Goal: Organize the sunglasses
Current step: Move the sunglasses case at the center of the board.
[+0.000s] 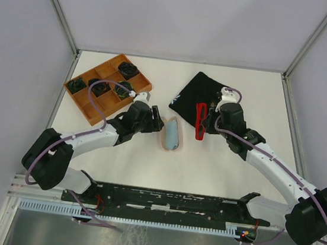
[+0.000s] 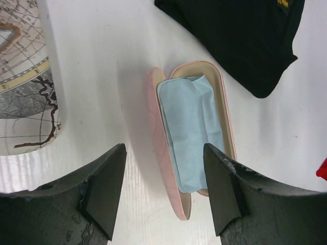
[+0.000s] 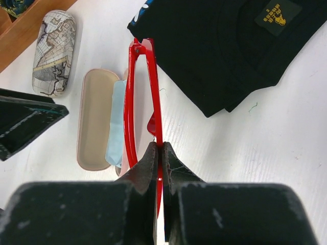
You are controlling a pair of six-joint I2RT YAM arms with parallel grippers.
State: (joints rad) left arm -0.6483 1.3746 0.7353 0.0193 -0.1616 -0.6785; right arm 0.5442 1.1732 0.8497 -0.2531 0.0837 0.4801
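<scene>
The right claw pinches the red sunglasses by the frame above the table's middle, beside the open pink case, likely for dropping in. The left claw gapes empty over it.

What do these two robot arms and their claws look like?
The left arm and right arm each have white tubular links between bulky black joint housings, with a thin purple cable looping alongside. The left gripper and right gripper end in matte black, wedge-shaped fingers, scuffed with pale marks.
</scene>
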